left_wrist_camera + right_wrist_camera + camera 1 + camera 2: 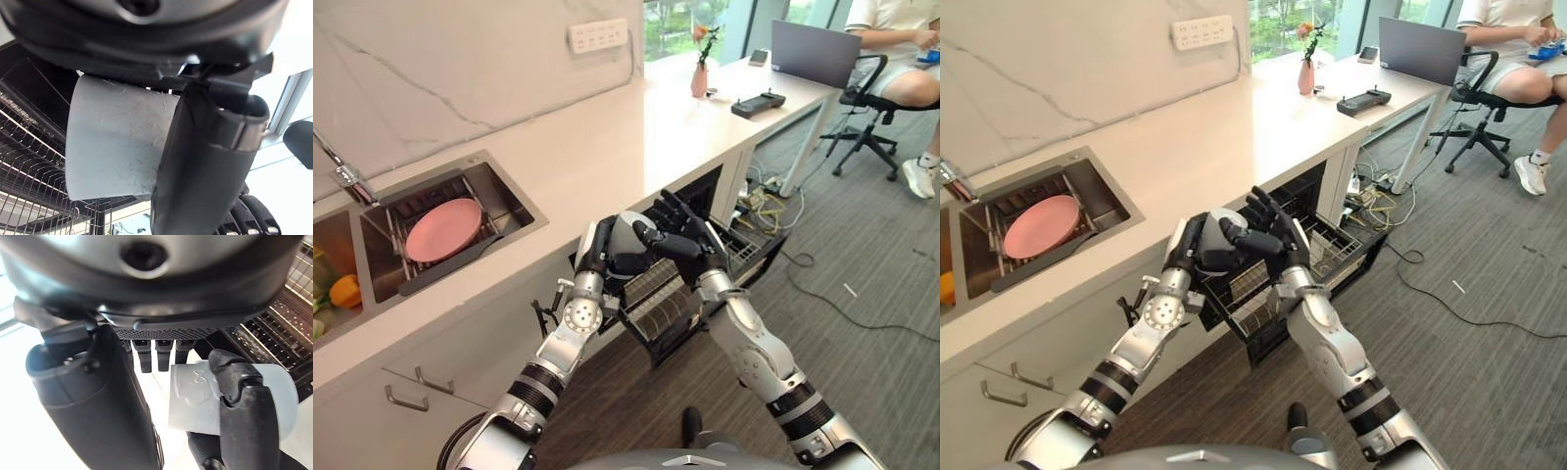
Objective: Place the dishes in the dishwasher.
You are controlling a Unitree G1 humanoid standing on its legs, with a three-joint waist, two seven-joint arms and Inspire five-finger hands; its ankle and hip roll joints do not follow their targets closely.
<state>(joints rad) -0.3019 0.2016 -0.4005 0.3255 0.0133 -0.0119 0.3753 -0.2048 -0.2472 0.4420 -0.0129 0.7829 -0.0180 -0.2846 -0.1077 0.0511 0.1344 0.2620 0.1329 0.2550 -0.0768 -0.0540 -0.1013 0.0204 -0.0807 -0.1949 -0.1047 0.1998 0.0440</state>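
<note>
Mostly hidden: the pale cup [628,233], wrapped by the left hand [607,253], the right hand [680,240] open beside it, above the dishwasher rack [658,311]. Rack's back half lost under the counter [607,157] edge. Left of the cup, sink [372,250] cut off at the frame edge, with an orange item [344,291] there, possibly fruit. Beyond the cup, seated person [901,44] cropped at the shoulders.

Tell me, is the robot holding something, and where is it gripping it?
Yes, a pale cup, above the open dishwasher rack. The left hand wraps round its side wall; the right hand is open beside the cup.
</note>
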